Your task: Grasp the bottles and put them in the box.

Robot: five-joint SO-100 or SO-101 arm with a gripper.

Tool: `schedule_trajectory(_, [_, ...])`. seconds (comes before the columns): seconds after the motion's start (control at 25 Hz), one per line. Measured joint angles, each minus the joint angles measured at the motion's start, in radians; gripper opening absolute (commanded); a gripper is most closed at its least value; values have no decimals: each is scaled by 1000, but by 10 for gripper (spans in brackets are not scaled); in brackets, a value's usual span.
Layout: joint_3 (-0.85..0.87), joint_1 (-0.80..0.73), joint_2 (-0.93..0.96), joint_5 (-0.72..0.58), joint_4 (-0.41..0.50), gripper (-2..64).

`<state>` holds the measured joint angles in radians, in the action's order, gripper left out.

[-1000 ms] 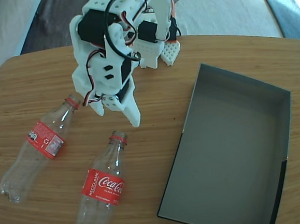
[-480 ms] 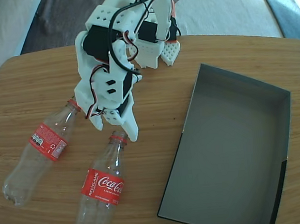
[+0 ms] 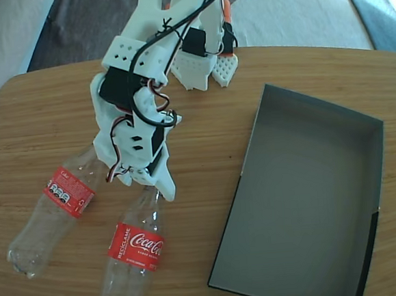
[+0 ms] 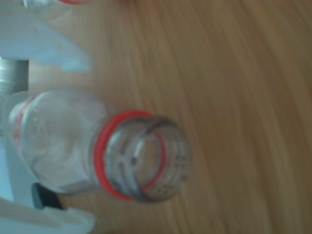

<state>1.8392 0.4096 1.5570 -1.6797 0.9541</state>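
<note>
- the box (image 3: 312, 201) is being taken as the landmark: it is lying open and dark grey on the wooden table (image 3: 37, 112), at the right of the fixed view.
- the near bottle (image 3: 134, 249) is being seen lying on its side just left of the box, apart from its wall, with its red label facing up and its neck pointing away toward the arm.
- the far bottle (image 3: 55, 207) is being seen lying well left of the box, beyond the near bottle, tilted the same way.
- the gripper (image 3: 146, 186) is being held low over the near bottle's neck, left of the box's long wall.
- in the wrist view the open mouth and red neck ring of the near bottle (image 4: 131, 156) are being framed between the white fingers (image 4: 48, 48), one above and one below.
- the gripper is spread wide around the neck; contact with the bottle cannot be told.
</note>
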Motion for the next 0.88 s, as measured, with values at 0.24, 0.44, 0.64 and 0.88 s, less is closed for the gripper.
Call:
schedule_trajectory(0.24, [-20, -14, -58, 0, -28, 360])
schedule_trajectory(0.44, [-21, -11, -103, 0, -80, 359])
schedule_trajectory(0.64, [-21, -15, -143, 0, -81, 353])
schedule_trajectory(0.88, [-21, -25, -179, 0, -81, 352])
